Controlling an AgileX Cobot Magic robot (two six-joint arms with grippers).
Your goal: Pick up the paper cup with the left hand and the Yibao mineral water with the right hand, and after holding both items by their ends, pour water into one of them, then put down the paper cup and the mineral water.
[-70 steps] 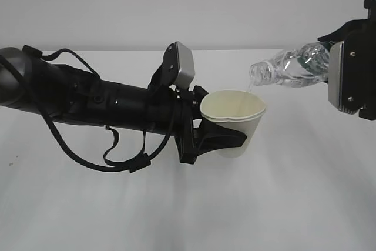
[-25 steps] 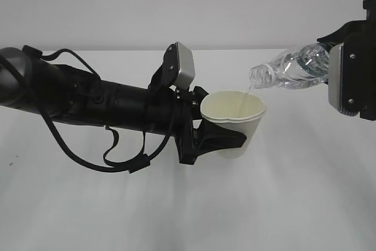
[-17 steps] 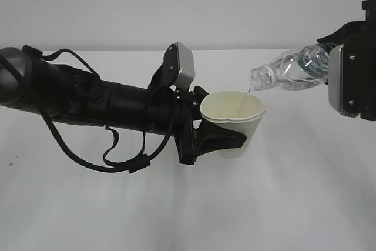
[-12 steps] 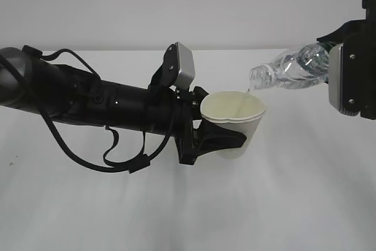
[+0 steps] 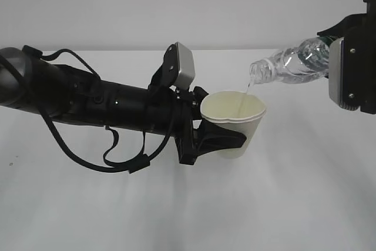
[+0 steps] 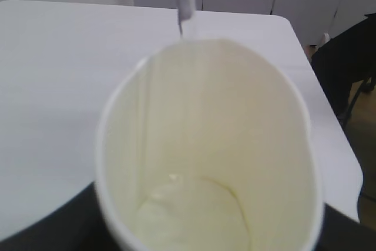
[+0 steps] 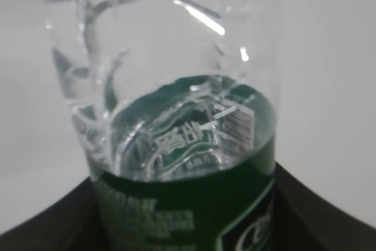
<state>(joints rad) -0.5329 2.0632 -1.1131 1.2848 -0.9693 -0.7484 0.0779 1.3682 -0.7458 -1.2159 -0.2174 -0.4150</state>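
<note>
While the paper cup [image 5: 235,123] is clasped between the black fingers [image 5: 220,139] of the left hand [image 5: 226,136], it is kept upright and clear of the white table [image 5: 188,204], with its cream inside turned toward the wrist camera. Its rim is pressed slightly out of round, and a shallow pool of water is seen at the bottom in the left wrist view [image 6: 200,213]. Just above the far edge of the cup's rim, the open mouth of the Yibao mineral water [image 5: 288,64] is held, and a thin stream of water [image 5: 245,89] is seen falling from it into the cup. By the right hand [image 5: 329,66], at the right edge of the exterior view, the bottle is gripped at its base end and tilted neck-down toward the cup. From the right wrist camera the green label band [image 7: 188,216] is seen nearest the gripper, with a little water beyond it.
</note>
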